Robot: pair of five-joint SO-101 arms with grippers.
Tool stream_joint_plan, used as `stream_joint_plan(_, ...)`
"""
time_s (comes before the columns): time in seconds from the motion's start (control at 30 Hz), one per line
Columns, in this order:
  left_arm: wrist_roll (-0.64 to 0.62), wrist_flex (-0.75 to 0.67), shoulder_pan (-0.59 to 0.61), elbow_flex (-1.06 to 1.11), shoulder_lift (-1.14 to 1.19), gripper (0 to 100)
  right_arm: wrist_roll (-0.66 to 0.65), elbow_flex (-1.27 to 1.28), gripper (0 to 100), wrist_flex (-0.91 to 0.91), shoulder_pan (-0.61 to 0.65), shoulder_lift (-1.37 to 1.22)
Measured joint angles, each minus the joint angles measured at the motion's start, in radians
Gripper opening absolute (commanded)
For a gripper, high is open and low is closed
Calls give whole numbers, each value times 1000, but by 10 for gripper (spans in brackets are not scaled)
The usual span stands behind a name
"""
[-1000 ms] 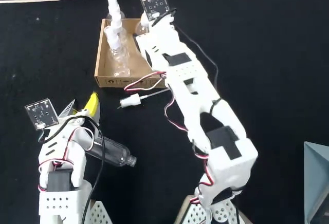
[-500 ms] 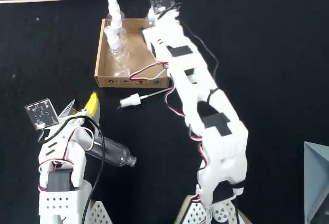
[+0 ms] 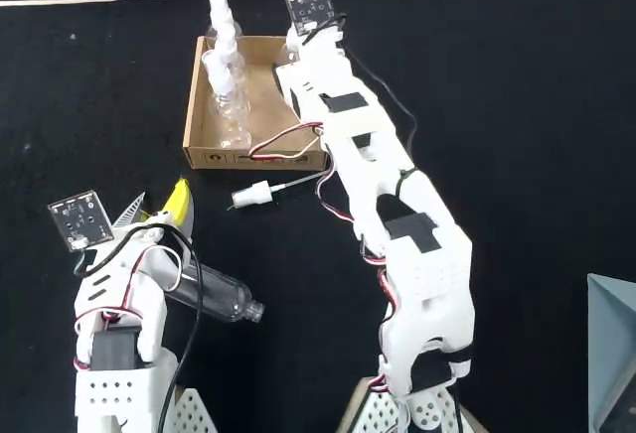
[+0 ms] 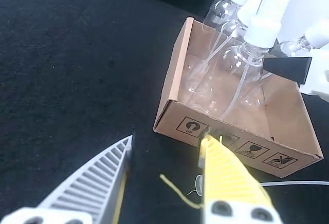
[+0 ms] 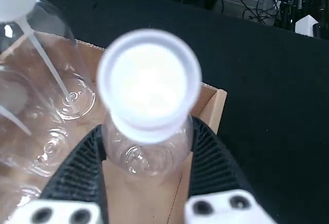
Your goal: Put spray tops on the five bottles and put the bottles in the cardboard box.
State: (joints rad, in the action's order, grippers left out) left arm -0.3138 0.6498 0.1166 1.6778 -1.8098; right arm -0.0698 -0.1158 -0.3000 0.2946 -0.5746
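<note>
**High view:** The right arm (image 3: 348, 125) extends over the far corner of the cardboard box (image 3: 256, 159). Three capped bottles (image 3: 227, 90) stand along the box's opposite side. A loose spray top (image 3: 252, 196) lies just in front of the box. An uncapped bottle (image 3: 221, 300) lies beside the left arm's base.

**Left wrist view:** The left gripper (image 4: 167, 147) faces the box, jaws spread and empty.

**Right wrist view:** The right gripper (image 5: 149, 149) pinches a fourth capped bottle (image 5: 149, 157) inside the box corner. Whether its base is seated cannot be told.

**Step in hand (judged):** boxing the fourth bottle. The next move calls for lowering it, releasing it, and lifting clear of its neighbours.
</note>
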Motion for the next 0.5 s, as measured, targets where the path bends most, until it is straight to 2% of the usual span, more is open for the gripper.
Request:
stream_joint_plan(0.13,0,0,0,0,0,195,0,0,127,2,0,-5)
stream_joint_plan(0.5,0,0,0,0,0,195,0,0,140,2,0,-5)
